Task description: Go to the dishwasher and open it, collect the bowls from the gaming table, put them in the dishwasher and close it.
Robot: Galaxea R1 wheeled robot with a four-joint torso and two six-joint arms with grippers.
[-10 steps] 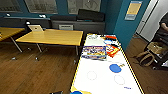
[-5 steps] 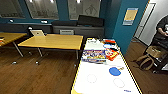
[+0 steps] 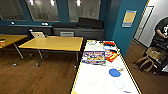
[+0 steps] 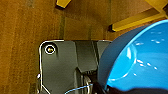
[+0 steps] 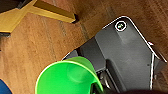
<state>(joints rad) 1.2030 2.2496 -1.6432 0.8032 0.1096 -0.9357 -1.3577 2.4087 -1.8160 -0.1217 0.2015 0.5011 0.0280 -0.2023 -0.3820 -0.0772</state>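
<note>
Wood floor [image 3: 45, 75] lies open left of gaming table [image 3: 105, 75]

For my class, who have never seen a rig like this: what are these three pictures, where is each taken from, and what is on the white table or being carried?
This is a wheeled robot with two arms. The wide picture comes from a camera high on its head, looking down at a long white-topped table with yellow sides. On it lie a colourful flat game box, red packets and a flat blue disc. A person stands far right. The other two pictures come from cameras on the wrists, looking down at a brown wooden floor. The left one shows a round bright blue plastic bowl close up, the right a smaller bright green plastic bowl, apparently carried.
</note>
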